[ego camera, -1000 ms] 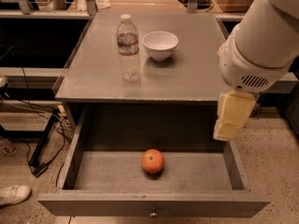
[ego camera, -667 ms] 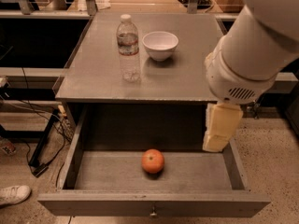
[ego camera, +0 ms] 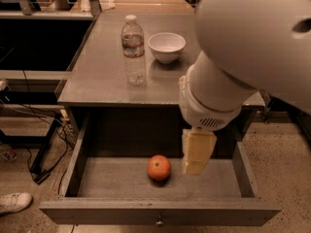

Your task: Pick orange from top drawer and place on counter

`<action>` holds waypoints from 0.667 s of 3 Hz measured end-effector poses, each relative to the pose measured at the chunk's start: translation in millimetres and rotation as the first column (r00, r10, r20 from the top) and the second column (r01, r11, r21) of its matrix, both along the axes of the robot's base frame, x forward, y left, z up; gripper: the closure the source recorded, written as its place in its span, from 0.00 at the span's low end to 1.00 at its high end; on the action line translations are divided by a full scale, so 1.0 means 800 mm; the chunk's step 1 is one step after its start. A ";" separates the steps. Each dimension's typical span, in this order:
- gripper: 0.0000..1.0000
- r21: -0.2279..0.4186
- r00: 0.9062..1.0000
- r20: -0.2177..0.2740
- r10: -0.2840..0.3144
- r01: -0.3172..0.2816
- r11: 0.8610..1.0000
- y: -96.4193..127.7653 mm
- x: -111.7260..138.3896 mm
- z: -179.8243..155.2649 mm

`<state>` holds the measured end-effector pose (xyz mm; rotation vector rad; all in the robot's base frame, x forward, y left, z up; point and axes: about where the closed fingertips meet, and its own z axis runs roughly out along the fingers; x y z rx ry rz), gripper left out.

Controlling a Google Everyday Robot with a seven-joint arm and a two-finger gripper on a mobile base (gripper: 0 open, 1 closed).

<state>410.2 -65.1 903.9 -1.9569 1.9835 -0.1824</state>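
The gripper (ego camera: pixel 197 154) is held over the opened top drawer (ego camera: pixel 160 212), just beside the orange (ego camera: pixel 159 167); whether it is spread or closed cannot be told.

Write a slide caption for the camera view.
Gripper hangs over the open top drawer, close beside the orange; water bottle and white bowl stand on the counter.

The white arm (ego camera: pixel 252 38) fills the upper right, slanting down and left from the corner; its thick round wrist (ego camera: pixel 210 106), vented on the underside, points downward; the cream gripper (ego camera: pixel 197 155) hangs straight below it, upright, low and just right of centre in the camera view.
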 end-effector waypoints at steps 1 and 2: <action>0.00 -0.004 0.999 -0.004 0.054 -0.054 0.999 0.024 0.003 -0.028; 0.00 -0.009 0.994 -0.022 0.107 -0.107 0.994 0.053 0.023 -0.067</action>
